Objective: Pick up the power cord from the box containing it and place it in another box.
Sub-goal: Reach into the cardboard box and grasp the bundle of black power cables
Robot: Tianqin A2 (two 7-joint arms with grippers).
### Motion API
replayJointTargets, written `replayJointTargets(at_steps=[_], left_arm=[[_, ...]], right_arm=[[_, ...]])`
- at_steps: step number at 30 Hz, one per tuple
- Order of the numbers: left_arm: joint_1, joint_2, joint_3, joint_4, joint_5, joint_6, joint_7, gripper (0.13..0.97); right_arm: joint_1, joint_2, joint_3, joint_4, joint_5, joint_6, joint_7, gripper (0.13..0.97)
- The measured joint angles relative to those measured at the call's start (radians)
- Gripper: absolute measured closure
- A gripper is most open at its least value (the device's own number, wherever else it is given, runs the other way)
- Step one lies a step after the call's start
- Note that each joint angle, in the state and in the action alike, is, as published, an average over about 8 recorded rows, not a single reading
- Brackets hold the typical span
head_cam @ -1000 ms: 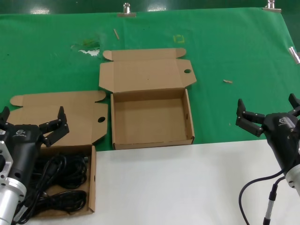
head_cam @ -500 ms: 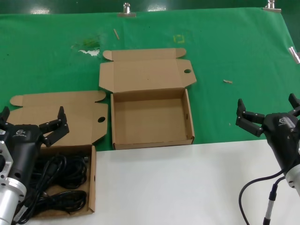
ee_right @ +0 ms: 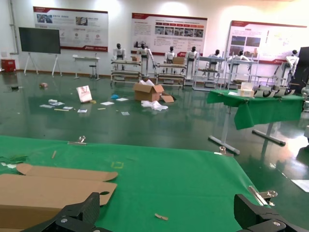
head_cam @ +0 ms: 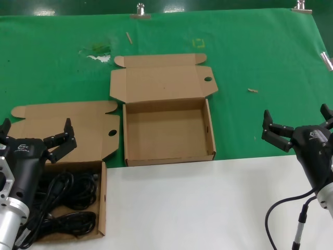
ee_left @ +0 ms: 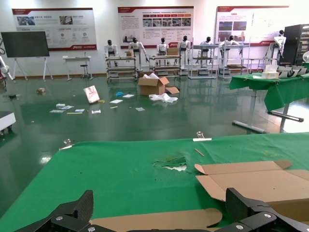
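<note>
Nothing has changed over the last second: both arms and every box sit exactly as they did, so you have not yet begun the pick and the whole task lies ahead of you. On the left, your left tool, a black claw on a dark wrist with a silver forearm, hangs over the shallow rectangular brown cardboard box that holds the cables, its fingers spread wide and pinching nothing. Beneath it, the slim black power cord lies looped in loose, glossy coils inside that box, partly hidden by your arm; I cannot make out any tie on it. That box's matte hinged flap lid, with its round hole and rounded tabs, lies open flat on the green cloth counter. Just to the right stands the second brown cardboard box, same make, open and bare inside, its creased lid folded back. The smooth white counter surface covers the near side. Well apart on the right, your right tool waits idle, its black fingers also spread. Your next move is likely a descent into the coils, and limp loops may slip or snag.
</note>
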Motion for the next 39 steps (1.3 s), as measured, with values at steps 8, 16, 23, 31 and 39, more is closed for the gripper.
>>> replayJointTargets(at_steps=[8, 16, 23, 31, 39], left_arm=[[0.000, 0.000, 0.000, 0.000, 0.000, 0.000, 0.000, 0.132], [0.000, 0.000, 0.000, 0.000, 0.000, 0.000, 0.000, 0.132], [0.000, -0.002, 0.002, -0.002, 0.000, -0.002, 0.000, 0.132], [0.019, -0.042, 0.020, -0.061, 0.001, -0.047, 0.015, 0.132], [0.048, -0.209, 0.093, -0.145, -0.145, -0.146, 0.056, 0.132]], right_arm=[[0.000, 0.000, 0.000, 0.000, 0.000, 0.000, 0.000, 0.129], [0.000, 0.000, 0.000, 0.000, 0.000, 0.000, 0.000, 0.156], [0.000, 0.000, 0.000, 0.000, 0.000, 0.000, 0.000, 0.227], [0.000, 0.000, 0.000, 0.000, 0.000, 0.000, 0.000, 0.350], [0.000, 0.000, 0.000, 0.000, 0.000, 0.000, 0.000, 0.519]])
